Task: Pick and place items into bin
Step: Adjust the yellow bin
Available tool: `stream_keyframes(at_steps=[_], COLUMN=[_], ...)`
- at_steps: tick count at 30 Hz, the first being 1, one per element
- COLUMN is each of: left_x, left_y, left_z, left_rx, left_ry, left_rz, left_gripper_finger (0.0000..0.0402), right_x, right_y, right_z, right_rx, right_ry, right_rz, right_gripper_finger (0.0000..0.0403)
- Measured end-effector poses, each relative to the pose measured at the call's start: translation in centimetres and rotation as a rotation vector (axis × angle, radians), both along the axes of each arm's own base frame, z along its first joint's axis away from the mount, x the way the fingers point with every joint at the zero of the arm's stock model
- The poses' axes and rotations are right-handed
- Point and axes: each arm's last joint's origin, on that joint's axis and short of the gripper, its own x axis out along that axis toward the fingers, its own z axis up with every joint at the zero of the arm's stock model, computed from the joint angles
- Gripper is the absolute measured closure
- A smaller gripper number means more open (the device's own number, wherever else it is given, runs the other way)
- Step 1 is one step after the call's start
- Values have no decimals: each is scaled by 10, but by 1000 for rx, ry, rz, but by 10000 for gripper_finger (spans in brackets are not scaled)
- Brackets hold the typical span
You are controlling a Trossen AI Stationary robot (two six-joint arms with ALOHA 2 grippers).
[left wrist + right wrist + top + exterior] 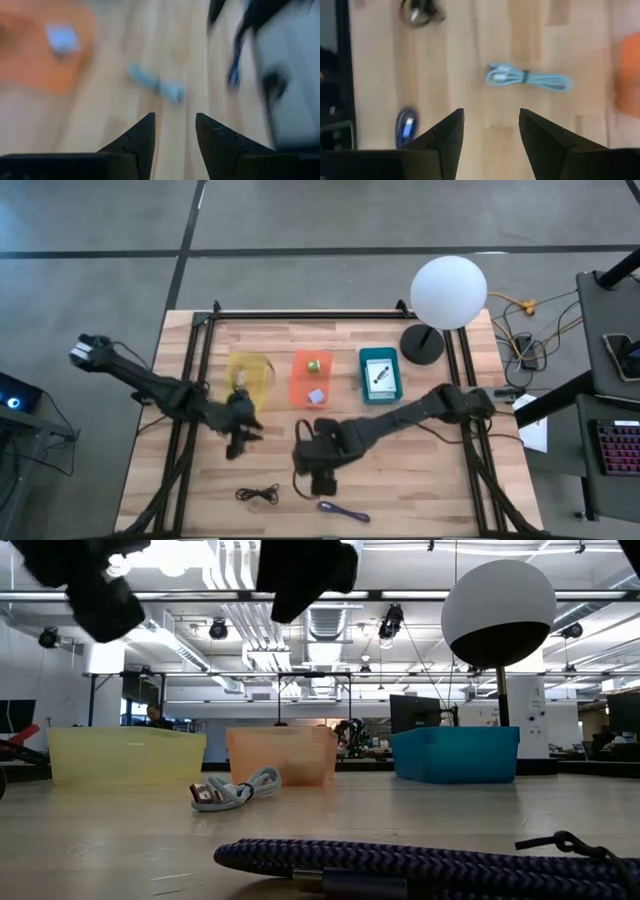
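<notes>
Cord, pale blue-white [527,79], bundled w/ a dark tie at its middle, is lying flat on the wooden surface [470,45], in front of the orange bin [285,755] and not yet in any bin. The overhead view is not showing it; the right arm seems to be covering it.

Right claw [491,111] is hovering above the surface w/ fingers standing part open and nothing btwn them. The cord is sitting just ahead of its fingertips, off to the right, only its left end in line with the gap. Its long axis is running along the line from one finger to the other, so closing as-is would probably squeeze it lengthwise. A wrist turn looks needed to pinch across the bundle.

Left claw [175,116] is also standing parted and empty, pointing at the same cord from the other side. From there the cord is lying at a slant and looks farther off, so the right arm is probably the nearer one.

Purple cord [406,127] and black cord [258,494] are waiting nearer the surface's front edge.
</notes>
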Motion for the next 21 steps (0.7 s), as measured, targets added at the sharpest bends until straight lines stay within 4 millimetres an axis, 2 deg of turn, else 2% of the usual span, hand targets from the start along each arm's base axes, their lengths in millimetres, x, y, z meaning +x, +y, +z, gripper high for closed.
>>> stream_keyframes(at_steps=[1, 3, 7, 9, 11, 16, 21], left_x=[3, 0, -1, 3, 8, 23, 37], left_y=[-4, -2, 9, 12, 21, 48, 57], left_z=[-5, -14, -5, 5, 5, -23, -36], left_rx=[19, 81, 336, 416, 453, 393, 429], left_ry=[70, 244, 346, 332, 375, 594, 631], left_rz=[-10, 95, 395, 470, 488, 464, 396], left_gripper_finger=[276, 276, 276, 279, 287, 312, 320], right_x=[-2, -4, -1, 0, 0, 1, 1], right_y=[5, 10, 7, 6, 7, 6, 6], right_z=[0, -2, -4, -4, -4, -4, -4], right_rx=[-15, -1, 32, 12, 14, 18, 19], right_ry=[0, 2, -7, -25, -40, -53, -54], right_rz=[13, -29, -174, -216, -236, -271, -274], right_gripper_finger=[225, 225, 225, 225, 225, 225, 225])
